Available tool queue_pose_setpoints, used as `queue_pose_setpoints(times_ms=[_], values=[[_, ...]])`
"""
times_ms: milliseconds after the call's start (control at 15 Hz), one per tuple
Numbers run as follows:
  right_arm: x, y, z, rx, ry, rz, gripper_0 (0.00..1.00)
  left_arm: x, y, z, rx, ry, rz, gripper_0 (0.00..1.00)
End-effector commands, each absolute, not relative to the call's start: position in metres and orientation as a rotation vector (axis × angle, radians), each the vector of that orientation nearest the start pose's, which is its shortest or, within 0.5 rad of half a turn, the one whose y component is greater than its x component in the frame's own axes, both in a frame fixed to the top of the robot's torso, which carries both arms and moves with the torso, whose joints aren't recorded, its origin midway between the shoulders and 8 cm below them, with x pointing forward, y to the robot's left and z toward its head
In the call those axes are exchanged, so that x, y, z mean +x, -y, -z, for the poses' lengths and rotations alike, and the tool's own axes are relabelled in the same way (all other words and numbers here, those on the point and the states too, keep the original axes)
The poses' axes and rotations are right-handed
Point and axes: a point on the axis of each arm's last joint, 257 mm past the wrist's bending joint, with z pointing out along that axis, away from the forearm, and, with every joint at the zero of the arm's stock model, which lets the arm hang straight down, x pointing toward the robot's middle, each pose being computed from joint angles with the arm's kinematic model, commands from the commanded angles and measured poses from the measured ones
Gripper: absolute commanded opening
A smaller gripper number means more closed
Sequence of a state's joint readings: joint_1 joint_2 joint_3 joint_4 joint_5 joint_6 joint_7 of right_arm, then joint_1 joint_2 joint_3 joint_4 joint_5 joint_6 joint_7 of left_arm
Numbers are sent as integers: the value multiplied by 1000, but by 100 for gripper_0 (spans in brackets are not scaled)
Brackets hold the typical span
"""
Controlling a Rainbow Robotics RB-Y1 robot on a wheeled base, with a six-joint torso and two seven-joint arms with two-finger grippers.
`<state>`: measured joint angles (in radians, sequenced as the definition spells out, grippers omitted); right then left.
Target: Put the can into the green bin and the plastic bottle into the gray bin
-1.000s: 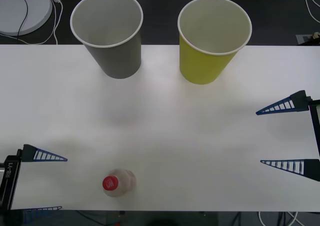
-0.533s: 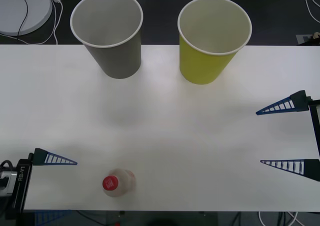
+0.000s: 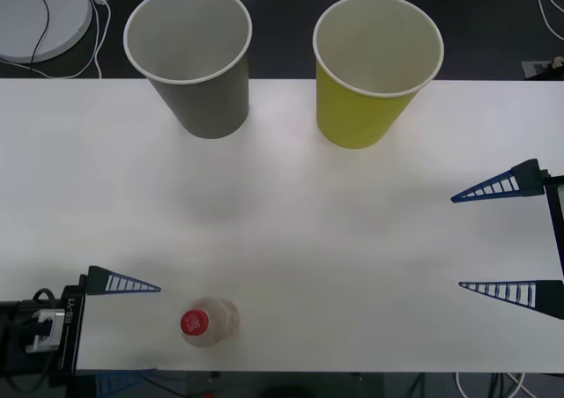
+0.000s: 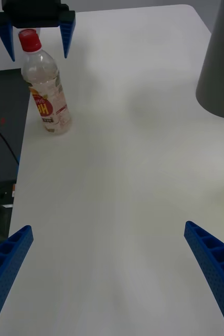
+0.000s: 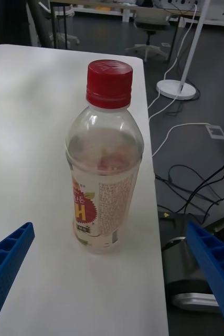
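Red-capped plastic bottle (image 3: 210,322) stood upright near tabletop (image 3: 291,222) front edge. Left gripper (image 3: 123,327) beside it, jaws spread, approach step. Next: straddle, pinch, carry to gray bin (image 3: 196,63). Right gripper (image 3: 498,238) parked, spread.

Plastic bottle (image 3: 210,322) front-left; gray bin (image 3: 194,63) left of green bin (image 3: 370,77).

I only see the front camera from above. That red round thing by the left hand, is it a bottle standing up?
Observer: Yes. From the side, the plastic bottle stands upright with its red cap on.
Operator: What's on it?
Observer: A red-orange label wraps its lower half.
Operator: The right hand waits open on the right. Is the left hand holding the bottle?
Observer: No. The left hand is open, with its blue fingers wide on either side and not touching it.
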<state>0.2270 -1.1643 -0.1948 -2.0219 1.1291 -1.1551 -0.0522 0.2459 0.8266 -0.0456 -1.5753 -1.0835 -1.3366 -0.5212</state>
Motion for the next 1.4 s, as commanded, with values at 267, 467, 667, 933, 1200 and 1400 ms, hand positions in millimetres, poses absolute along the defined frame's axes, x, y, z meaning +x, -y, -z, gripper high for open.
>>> queue_pose_setpoints(times_ms=[267,467,667,933,1200,1400], values=[[318,241,149,-1631,-1492,-421,100,264,-204,297,1501,-1312,677,100],[318,241,149,-1631,-1492,-421,100,259,-192,300,1501,-1301,709,100],[318,241,149,-1631,-1492,-421,100,257,-187,300,1493,-1296,721,100],[318,241,149,-1631,-1492,-421,100,259,-176,297,1461,-1279,736,100],[318,241,149,-1631,-1492,-421,100,262,-164,299,1452,-1267,739,100],[318,241,149,-1631,-1492,-421,100,263,-153,299,1438,-1257,752,100]])
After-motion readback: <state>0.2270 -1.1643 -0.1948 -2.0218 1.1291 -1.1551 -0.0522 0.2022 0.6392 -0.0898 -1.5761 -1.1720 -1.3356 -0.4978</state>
